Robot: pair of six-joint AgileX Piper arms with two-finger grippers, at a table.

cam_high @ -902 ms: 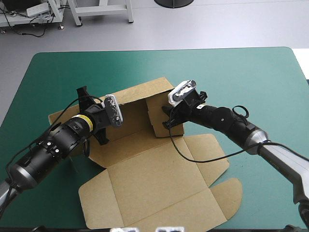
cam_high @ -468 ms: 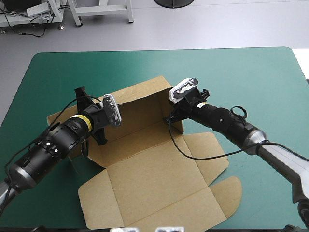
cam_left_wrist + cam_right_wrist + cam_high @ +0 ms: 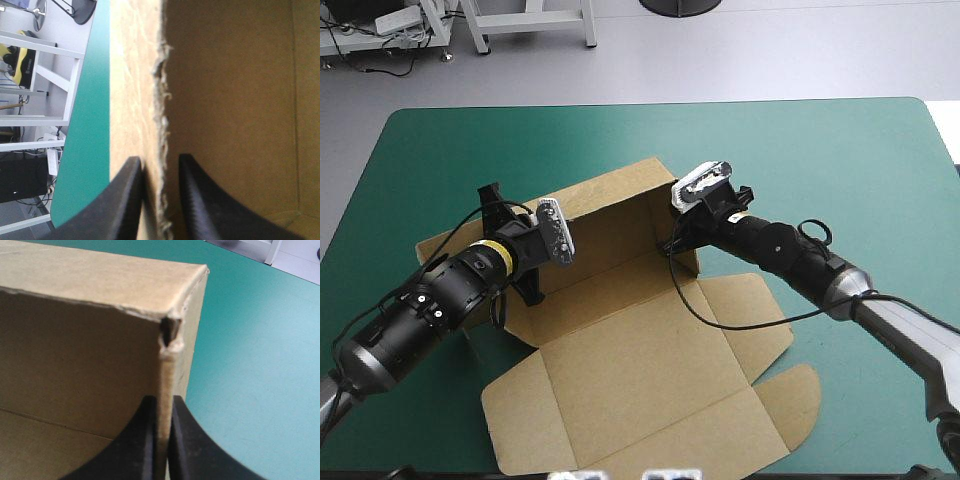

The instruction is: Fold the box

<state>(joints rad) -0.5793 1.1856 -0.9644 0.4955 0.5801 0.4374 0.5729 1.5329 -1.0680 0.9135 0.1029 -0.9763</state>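
1. The box (image 3: 640,360) lies mid-table, most of its sheet flat and spread toward the near edge. Only the back wall (image 3: 610,215), along the sheet's far side, and the right end wall stand up.
2. Just before, the end wall (image 3: 167,375) at the back wall's right end leaned inward over the floor, showing its broad face. Now it stands square to the back wall, and the two meet in a corner.
3. The right tool (image 3: 162,405) pinches the end wall's upright edge just below that corner, its fingers all but together on the board.
4. At the back wall's other end, the left tool (image 3: 160,165) straddles the ragged edge, one finger on each side, not nipping it. This arm has barely shifted.
5. I judge that one corner is now formed. The box's left end wall and the near panels are not yet raised.
6. Beyond the box the table (image 3: 820,160) shows on every side.
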